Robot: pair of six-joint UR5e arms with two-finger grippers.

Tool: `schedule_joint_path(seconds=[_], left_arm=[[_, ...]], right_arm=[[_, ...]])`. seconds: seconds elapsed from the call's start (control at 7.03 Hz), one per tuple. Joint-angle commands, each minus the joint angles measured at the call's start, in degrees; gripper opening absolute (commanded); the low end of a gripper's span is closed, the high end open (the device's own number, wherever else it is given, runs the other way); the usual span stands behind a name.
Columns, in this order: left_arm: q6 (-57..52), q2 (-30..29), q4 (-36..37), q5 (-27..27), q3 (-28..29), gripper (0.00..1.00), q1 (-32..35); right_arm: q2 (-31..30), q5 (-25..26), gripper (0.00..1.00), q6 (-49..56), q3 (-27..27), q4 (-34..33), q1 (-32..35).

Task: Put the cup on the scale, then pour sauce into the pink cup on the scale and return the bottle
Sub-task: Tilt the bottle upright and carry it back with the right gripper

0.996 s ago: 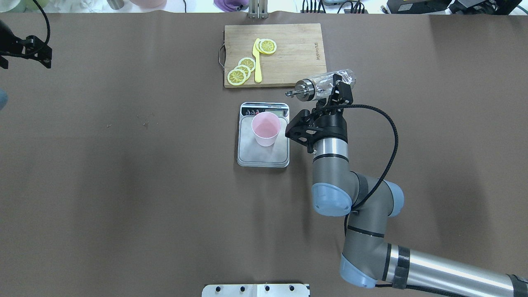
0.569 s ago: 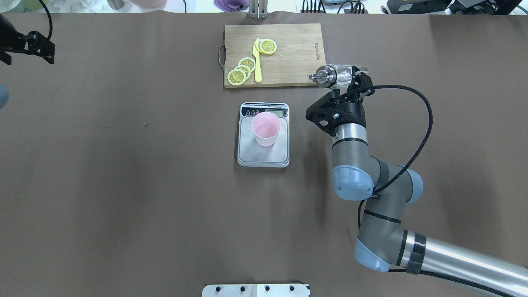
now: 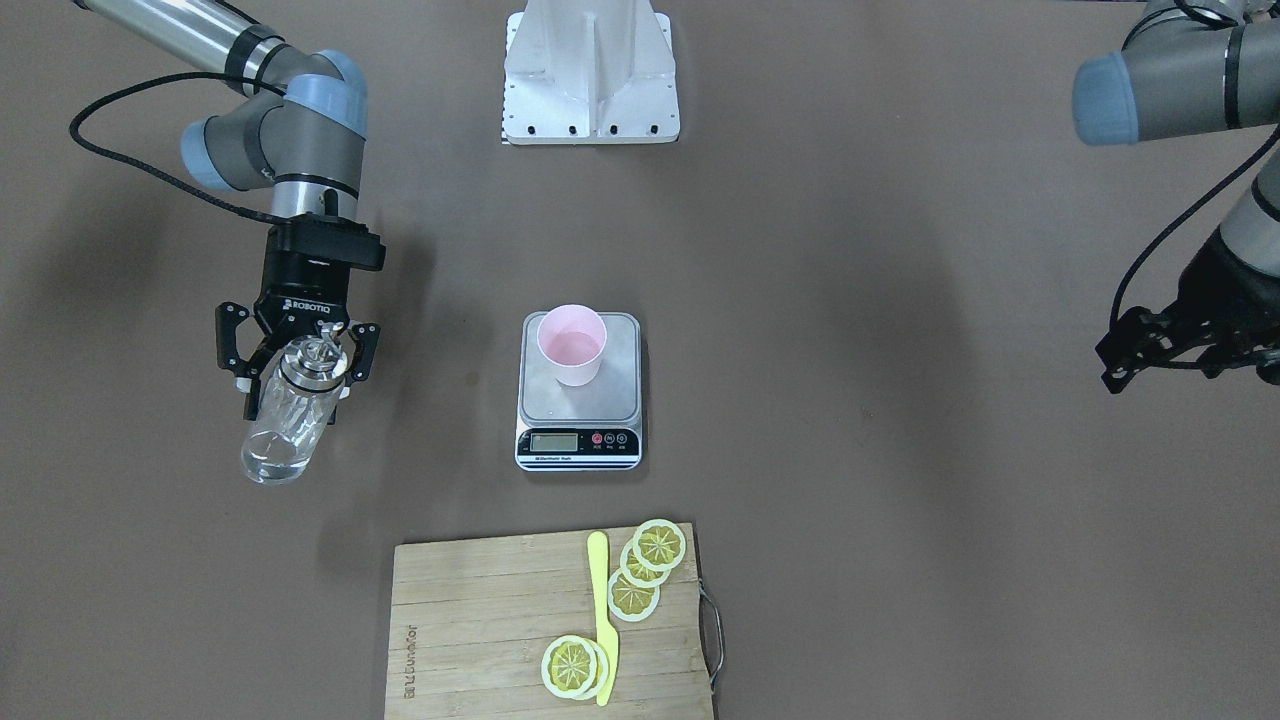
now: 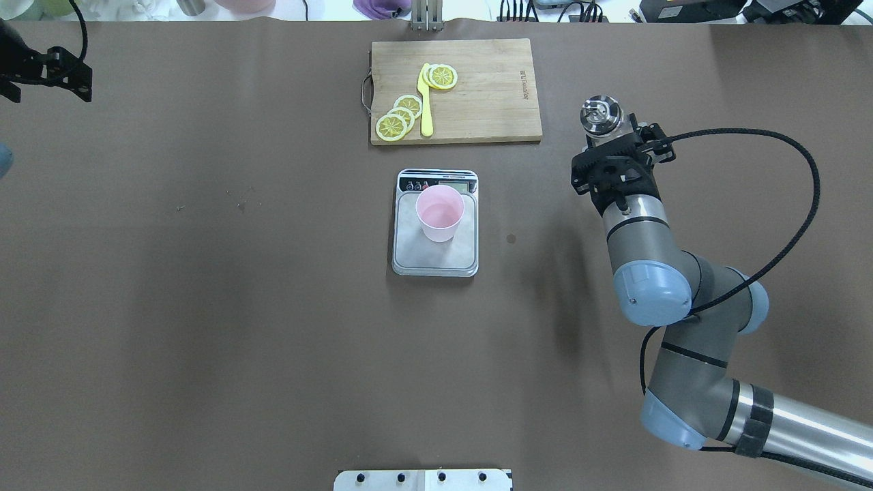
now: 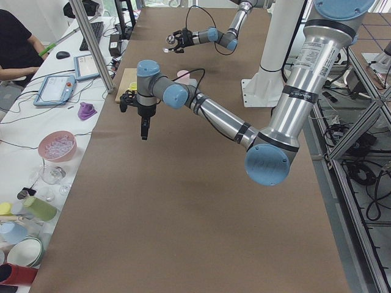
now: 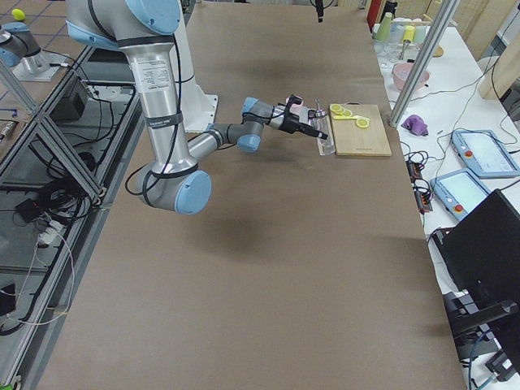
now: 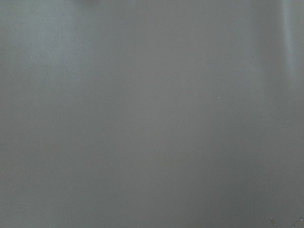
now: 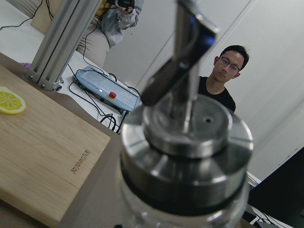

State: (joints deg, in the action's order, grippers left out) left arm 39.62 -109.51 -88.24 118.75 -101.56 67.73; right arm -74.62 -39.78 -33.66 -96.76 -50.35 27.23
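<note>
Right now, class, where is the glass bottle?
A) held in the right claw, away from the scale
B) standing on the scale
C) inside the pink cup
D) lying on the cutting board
A: the right claw grips the bottle off to one side, while only the pink cup stands on the scale.

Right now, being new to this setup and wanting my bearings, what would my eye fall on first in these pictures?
The right pincer grips a clear glass bottle off to the robot's right of the scale. In the centre a pink cup stands on that scale, with yellow lemon slices on a wooden board just beyond.
</note>
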Motion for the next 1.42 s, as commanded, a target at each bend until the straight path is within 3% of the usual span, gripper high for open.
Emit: schedule_joint_path(seconds=[0.0, 0.28, 0.57, 1.0, 1.28], left_arm=[[0.02, 0.0, 0.0, -0.01, -0.13, 0.99, 0.03], [0.19, 0.08, 0.0, -0.09, -1.09, 0.99, -0.06], [0.19, 0.0, 0.0, -0.09, -1.45, 0.99, -0.14], [0.19, 0.0, 0.0, -0.01, -1.36, 0.99, -0.23], [0.19, 0.0, 0.0, -0.01, -1.36, 0.99, -0.23]], right_arm=[[-3.23, -3.97, 0.05, -6.93, -1.58, 2.68, 1.58], [-9.37, -13.88, 0.05, -9.23, -0.98, 14.0, 7.28], [-10.37, -17.77, 0.05, -16.56, 0.51, 15.71, 9.06], [-12.03, -26.56, 0.06, -19.25, 1.93, 15.72, 12.13], [-11.78, -28.41, 0.06, -22.13, 2.54, 15.45, 12.05]])
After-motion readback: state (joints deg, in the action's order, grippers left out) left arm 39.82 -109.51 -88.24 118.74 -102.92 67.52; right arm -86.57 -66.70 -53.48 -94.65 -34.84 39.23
